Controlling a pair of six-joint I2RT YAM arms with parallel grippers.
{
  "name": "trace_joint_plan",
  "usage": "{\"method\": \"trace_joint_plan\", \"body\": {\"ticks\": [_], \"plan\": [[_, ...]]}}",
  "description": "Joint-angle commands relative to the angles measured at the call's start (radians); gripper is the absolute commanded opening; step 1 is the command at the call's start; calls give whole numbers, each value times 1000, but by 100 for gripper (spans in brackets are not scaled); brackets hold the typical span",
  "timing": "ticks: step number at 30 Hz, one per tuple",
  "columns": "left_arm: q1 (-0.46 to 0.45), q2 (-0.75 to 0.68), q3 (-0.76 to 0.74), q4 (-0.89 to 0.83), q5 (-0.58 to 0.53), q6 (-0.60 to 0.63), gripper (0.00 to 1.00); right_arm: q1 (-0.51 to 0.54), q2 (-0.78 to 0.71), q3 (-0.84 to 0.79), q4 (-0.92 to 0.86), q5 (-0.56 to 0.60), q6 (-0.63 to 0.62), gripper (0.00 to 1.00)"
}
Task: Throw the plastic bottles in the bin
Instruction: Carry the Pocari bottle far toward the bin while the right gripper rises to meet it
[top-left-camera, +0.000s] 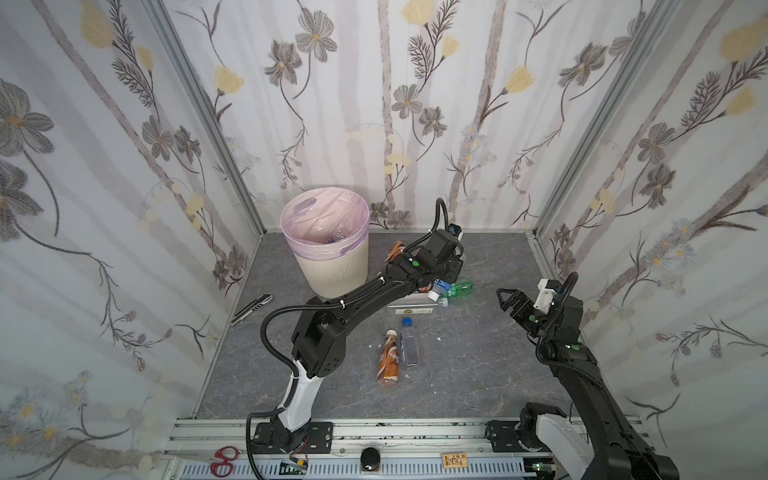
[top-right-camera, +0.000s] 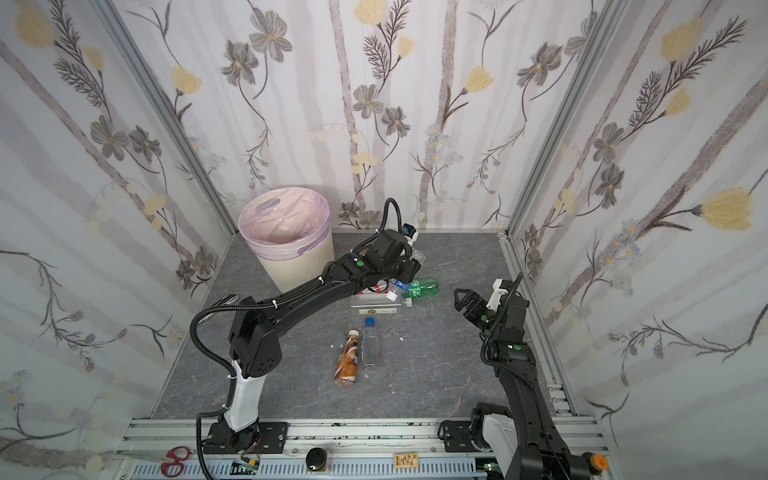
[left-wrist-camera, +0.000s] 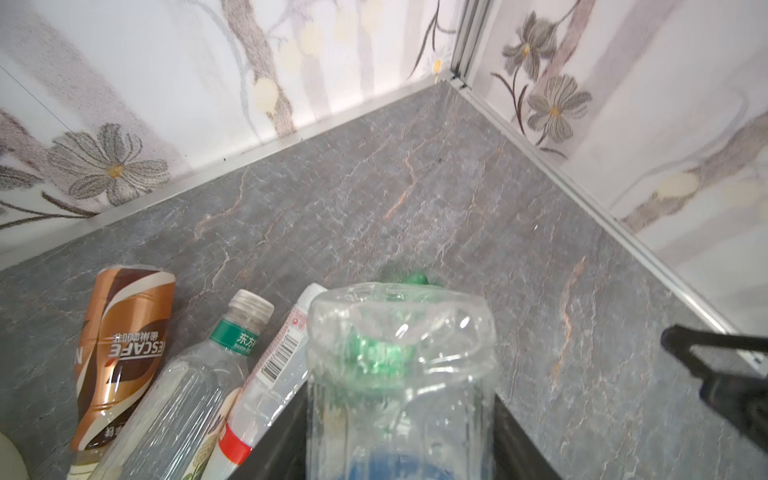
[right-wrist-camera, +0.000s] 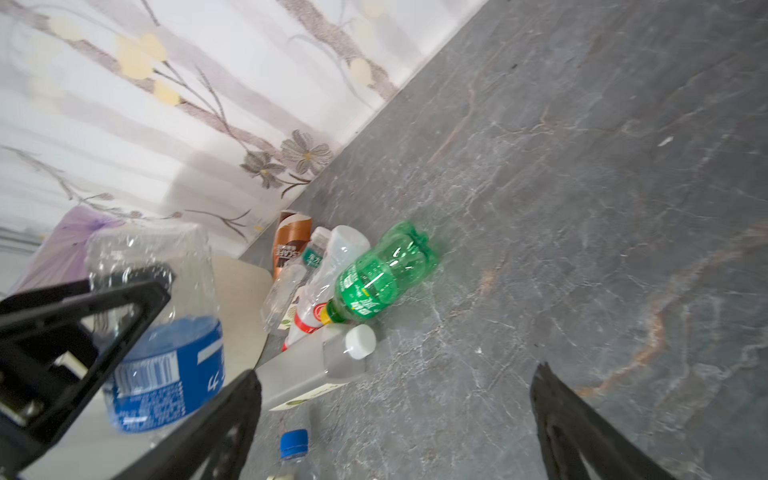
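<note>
At 11 o'clock on the grey desk (top-left-camera: 478, 374): the bin (top-left-camera: 332, 276), upright, lined with a pale pink bag, with one clear bottle (top-left-camera: 338, 237) inside. Just at 3 o'clock from it, a brown coffee bottle (top-left-camera: 395, 250), partly hidden behind the arm. Next, toward 1 o'clock of the desk, the left pincer (left-wrist-camera: 401, 390), closed on a clear bottle with blue label (right-wrist-camera: 166, 332) and holding it raised off the desk. Under and beside it, a heap of plastic bottles (top-left-camera: 440, 291) lying on their sides: a green bottle (top-left-camera: 462, 289), a flat clear bottle with white cap (top-left-camera: 409, 308), some more clear ones touching each other. At 6 o'clock from the heap, apart from it: a second brown coffee bottle (top-left-camera: 388, 360) and a clear bottle with blue cap (top-left-camera: 408, 343), side by side, caps toward 12 o'clock. At 3 o'clock of the desk, the right pincer (top-left-camera: 512, 305), jaws spread wide, empty, apart from every bottle.
</note>
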Motion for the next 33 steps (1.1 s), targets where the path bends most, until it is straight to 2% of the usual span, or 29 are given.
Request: {"method": "trace_joint_plan", "body": {"ticks": [1,6,14,25,33], "plan": [[3,13,64,23,-10,-74,56,64,-30,-2,159,-59,7,100],[11,26,166,26,-22,-156,56,181,-65,25,238,-10,-25,100],[29,42,276,26,8,-285,56,279,-38,87,370,4,-30,100],[33,33,307,27,52,-338,56,325,184,296,355,45,-45,93],[32,28,310,29,48,-341,57,361,257,348,370,42,-43,88]]}}
